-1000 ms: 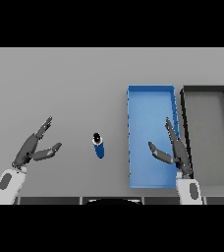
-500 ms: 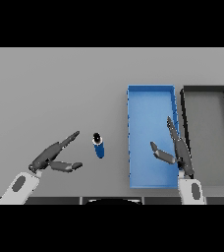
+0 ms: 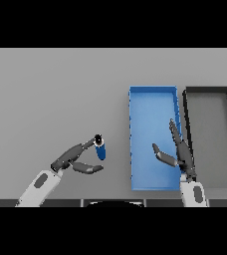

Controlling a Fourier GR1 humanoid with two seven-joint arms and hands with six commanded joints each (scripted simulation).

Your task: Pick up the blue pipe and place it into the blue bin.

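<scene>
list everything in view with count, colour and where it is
blue pipe: one, blue with a dark top end, upright on the table left of the blue bin
blue bin: one, blue, right of centre on the table
black bin: one, black with a grey floor, right beside the blue bin
table: one, grey, under everything
left hand: one, dark, fingers straight, reaching to the pipe from its left, a fingertip at the pipe's top
right hand: one, dark, fingers straight, over the blue bin's right side
</scene>
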